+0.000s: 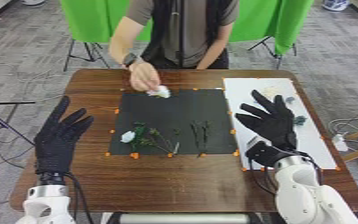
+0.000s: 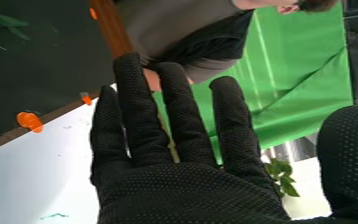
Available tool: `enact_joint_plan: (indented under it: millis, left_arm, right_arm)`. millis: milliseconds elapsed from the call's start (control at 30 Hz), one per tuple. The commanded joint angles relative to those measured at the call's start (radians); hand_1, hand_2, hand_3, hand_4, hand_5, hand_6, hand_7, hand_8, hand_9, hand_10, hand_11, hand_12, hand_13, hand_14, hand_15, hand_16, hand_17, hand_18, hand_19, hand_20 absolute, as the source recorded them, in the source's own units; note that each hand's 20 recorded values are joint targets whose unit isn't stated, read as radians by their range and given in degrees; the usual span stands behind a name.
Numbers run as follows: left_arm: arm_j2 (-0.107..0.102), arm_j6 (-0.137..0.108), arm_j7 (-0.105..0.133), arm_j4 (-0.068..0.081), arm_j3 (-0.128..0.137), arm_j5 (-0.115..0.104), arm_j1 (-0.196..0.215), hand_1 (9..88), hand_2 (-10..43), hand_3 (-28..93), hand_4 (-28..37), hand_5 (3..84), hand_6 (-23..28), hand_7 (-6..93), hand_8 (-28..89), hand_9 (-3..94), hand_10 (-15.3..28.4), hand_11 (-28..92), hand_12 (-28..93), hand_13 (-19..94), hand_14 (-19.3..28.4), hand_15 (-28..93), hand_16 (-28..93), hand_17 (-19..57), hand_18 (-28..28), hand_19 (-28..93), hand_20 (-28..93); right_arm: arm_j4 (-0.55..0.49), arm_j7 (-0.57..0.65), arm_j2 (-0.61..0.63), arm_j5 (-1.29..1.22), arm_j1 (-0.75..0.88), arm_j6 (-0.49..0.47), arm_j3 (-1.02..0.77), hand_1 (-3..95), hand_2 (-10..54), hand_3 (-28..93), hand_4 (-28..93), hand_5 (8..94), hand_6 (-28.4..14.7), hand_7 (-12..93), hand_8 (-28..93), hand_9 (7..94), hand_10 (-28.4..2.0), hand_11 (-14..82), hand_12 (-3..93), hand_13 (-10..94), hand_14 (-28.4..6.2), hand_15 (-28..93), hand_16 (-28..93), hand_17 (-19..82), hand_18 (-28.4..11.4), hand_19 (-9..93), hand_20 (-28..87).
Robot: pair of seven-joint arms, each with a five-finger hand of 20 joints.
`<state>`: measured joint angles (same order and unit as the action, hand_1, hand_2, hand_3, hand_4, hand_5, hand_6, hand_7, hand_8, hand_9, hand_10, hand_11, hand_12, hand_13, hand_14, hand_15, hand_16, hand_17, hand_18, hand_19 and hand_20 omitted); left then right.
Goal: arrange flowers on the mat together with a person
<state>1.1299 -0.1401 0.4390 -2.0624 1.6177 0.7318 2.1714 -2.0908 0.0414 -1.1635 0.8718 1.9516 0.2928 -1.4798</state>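
Right hand (image 2: 193, 192): nothing in it, fingers straight and thumb well out, hanging over the white sheet (image 1: 310, 142) on my right side of the bench (image 1: 189, 187).
Left hand (image 1: 58, 140): also empty, fingers loose, parked left of the mat (image 1: 177, 109). Just waiting, I'd guess.
Pale flower (image 1: 273, 91): on the white sheet, just beyond my right fingertips.
Blue-green flower (image 1: 300, 120): same sheet, right beside the right hand, looks like my easiest pick tbh.
Stems (image 1: 199, 136): lying on the near part of the mat, along with some greenery (image 1: 141, 131) and a white bloom (image 1: 128, 136) to their left.
Person's hand (image 1: 143, 77): holding a white flower (image 1: 160, 92) at the mat's far edge, so I read this as their turn to place.
What could go wrong: if I swing inward too early, we bump hands over the mat. Coming down blind could squash the petals, since my own glove hides the pick. And a low pass with a cuff or cable could drag the stems out of line.
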Motion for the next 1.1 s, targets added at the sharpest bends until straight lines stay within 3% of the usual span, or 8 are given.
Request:
enact_joint_plan:
  millis: [33, 767, 900, 1100]
  left_arm:
    - [0.012, 0.005, -0.015, -0.005, -0.003, 0.005, 0.017, 20.7, 8.9, 74, -28.3, 31.8, 4.3, 10.9, -9, 38.2, 17.7, 22, 11, 32, 23.5, 45, -7, -3.5, 25.1, 64, 1]
    - [0.003, -0.009, -0.006, -0.007, -0.010, -0.004, 0.015, 20.9, 8.8, 74, -28.3, 31.8, 4.6, 11.2, -9, 38.0, 17.8, 23, 11, 31, 23.6, 46, -7, -3.4, 25.0, 64, 1]
    - [-0.001, -0.012, -0.003, -0.008, -0.011, -0.007, 0.015, 20.9, 8.8, 74, -28.3, 31.8, 4.7, 11.2, -9, 38.0, 17.8, 23, 11, 31, 23.7, 46, -7, -3.4, 25.0, 64, 1]
    - [-0.010, -0.022, 0.007, -0.015, -0.012, -0.011, 0.019, 20.9, 8.8, 74, -28.3, 31.8, 4.7, 11.3, -9, 38.0, 17.8, 23, 11, 31, 23.7, 46, -7, -3.4, 24.9, 64, 1]
  right_arm:
    - [-0.002, -0.002, 0.000, 0.005, 0.006, -0.006, -0.001, 7.9, 15.8, 69, -28, 39.2, 0.5, 11, -11, 47.5, -17.3, 11.7, 14.3, 37, -21.3, 36, 13, 2, -21.0, 44, 19]
    - [-0.016, -0.013, 0.019, 0.057, -0.005, 0.038, 0.011, 8.1, 15.5, 70, -28, 39.7, 0.4, 11, -11, 48.0, -17.4, 12.1, 14.5, 37, -21.3, 37, 13, 3, -20.9, 45, 20]
    - [-0.037, -0.001, 0.042, 0.128, -0.012, 0.118, 0.015, 9.0, 13.9, 72, -28, 39.7, 0.4, 11, -11, 49.3, -19.0, 14.6, 15.0, 39, -21.0, 41, 13, 5, -20.9, 50, 21]
    - [-0.068, 0.150, 0.107, 0.367, -0.040, 0.354, 0.033, 13.5, 10.3, 73, -27, 39.9, 0.7, 13, -12, 51.6, -19.4, 19.8, 15.6, 46, -19.9, 51, 11, 10, -22.4, 58, 23]
